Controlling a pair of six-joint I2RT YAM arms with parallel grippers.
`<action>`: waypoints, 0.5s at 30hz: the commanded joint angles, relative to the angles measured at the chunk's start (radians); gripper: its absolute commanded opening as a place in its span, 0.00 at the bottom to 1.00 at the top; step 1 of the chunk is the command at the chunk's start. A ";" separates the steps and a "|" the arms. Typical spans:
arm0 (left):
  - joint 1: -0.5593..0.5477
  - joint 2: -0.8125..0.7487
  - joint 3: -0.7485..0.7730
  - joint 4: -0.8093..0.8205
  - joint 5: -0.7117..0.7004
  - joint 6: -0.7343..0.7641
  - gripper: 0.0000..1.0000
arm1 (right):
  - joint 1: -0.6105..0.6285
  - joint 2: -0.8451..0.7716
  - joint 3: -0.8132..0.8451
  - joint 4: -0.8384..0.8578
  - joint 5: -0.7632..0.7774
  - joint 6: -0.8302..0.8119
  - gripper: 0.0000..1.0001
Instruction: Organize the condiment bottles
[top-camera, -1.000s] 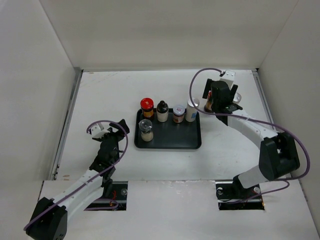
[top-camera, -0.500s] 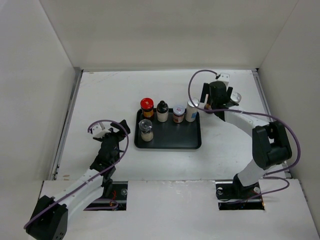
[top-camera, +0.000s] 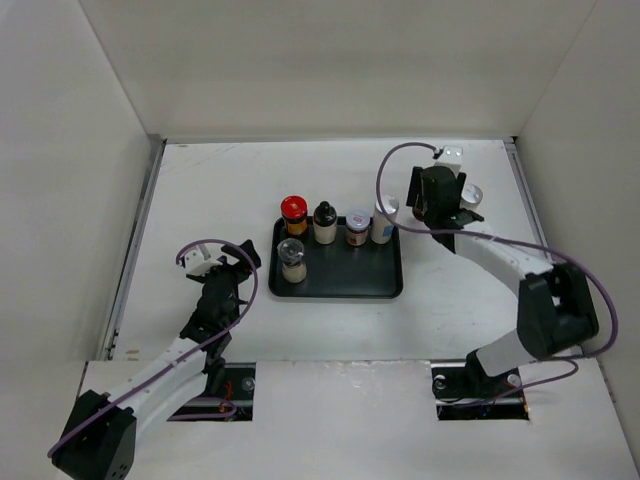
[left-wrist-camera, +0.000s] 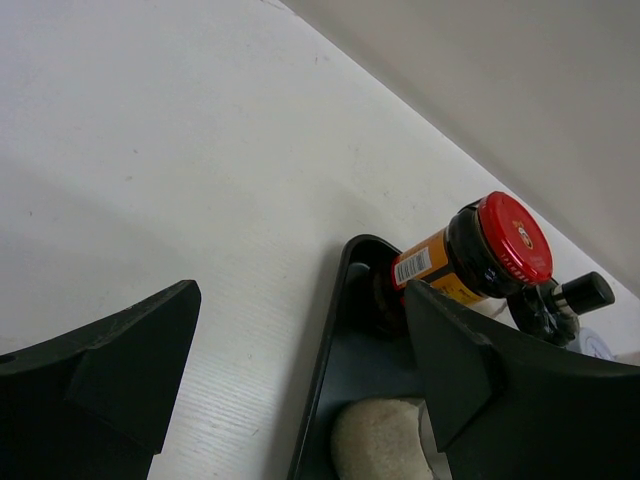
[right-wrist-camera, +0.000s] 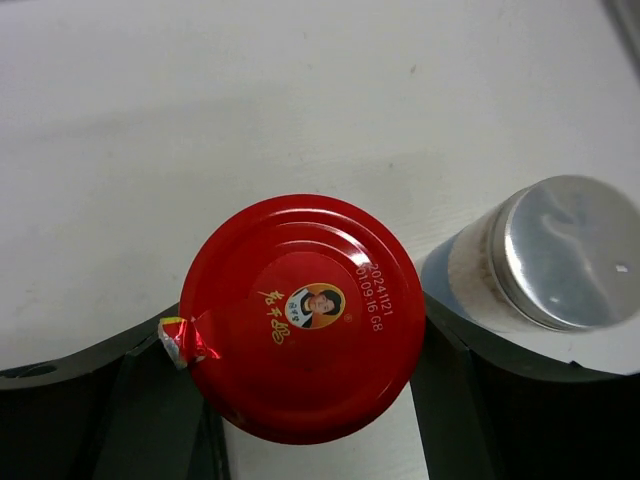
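1. Right gripper (right-wrist-camera: 300, 375) of mine straddles a dark glass jar with a round red metal cap (right-wrist-camera: 300, 315), one black finger on each side. The cap hides my pads, so I cannot tell whether I am squeezing the jar or only flanking it.
2. That jar is over the white table (top-camera: 220, 190), off the right end of the black rectangular tray (top-camera: 345, 272), toward the back right.
3. Just beside it, on its right, stands a tall white-and-blue cylinder with a silver cap (right-wrist-camera: 560, 250), also outside the tray. One of my right fingers sits between the two.
4. My left gripper (left-wrist-camera: 300, 330) hangs over the table near the tray's front-left corner, jaws spread wide with nothing between them.
5. Five containers stand upright in the tray. Along its back edge, left to right:
   - a second red-capped dark jar (top-camera: 294, 213)
   - a black-capped bottle (top-camera: 324, 222)
   - a small pale-lidded jar (top-camera: 357, 228)
   - a second white-and-blue cylinder (top-camera: 383, 222)
6. At the tray's front left stands a round clear jar with pale contents (top-camera: 291, 262), apart from the back row.
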 joint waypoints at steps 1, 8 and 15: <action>-0.005 0.003 0.012 0.048 0.011 -0.009 0.83 | 0.080 -0.223 0.045 0.219 0.110 -0.072 0.63; -0.005 -0.006 0.010 0.050 0.004 -0.009 0.83 | 0.342 -0.389 0.022 0.206 0.130 -0.127 0.62; -0.002 -0.001 0.010 0.052 0.001 -0.009 0.83 | 0.620 -0.283 -0.027 0.220 0.072 -0.064 0.63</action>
